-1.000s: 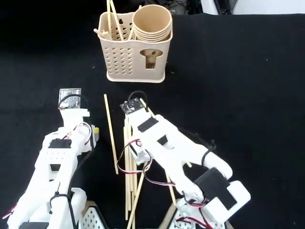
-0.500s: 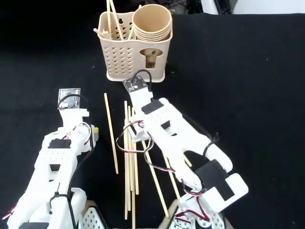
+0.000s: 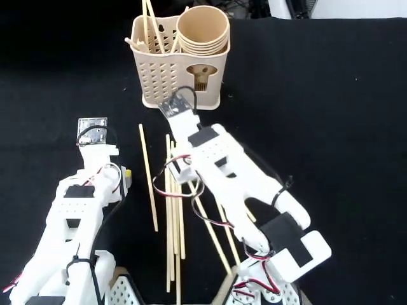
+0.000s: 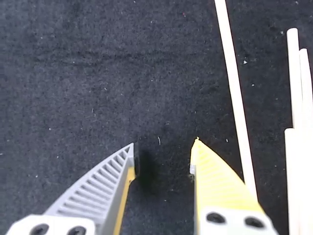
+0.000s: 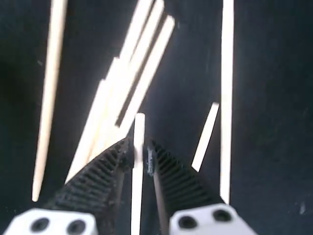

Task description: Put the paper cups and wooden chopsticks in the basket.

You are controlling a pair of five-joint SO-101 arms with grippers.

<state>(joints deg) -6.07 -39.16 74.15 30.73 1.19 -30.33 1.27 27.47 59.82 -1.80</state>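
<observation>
Chopstick (image 5: 139,122) pinched lengthwise between the right gripper's (image 5: 139,146) closed fingers points toward the basket (image 3: 162,79) close ahead of that arm, while the left gripper (image 4: 164,144) hangs open over cloth (image 4: 73,73) beside loose sticks (image 4: 234,98).

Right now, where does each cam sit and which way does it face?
High view: fixed overhead, looking down at basket, paper cups, loose chopsticks; left arm and right arm show.
Left wrist view: on the left arm, facing down at black cloth; open left pincer shows.
Right wrist view: on the right arm, facing down at chopsticks; right pincer shut on one chopstick.
Shared: all three show loose chopsticks.
</observation>
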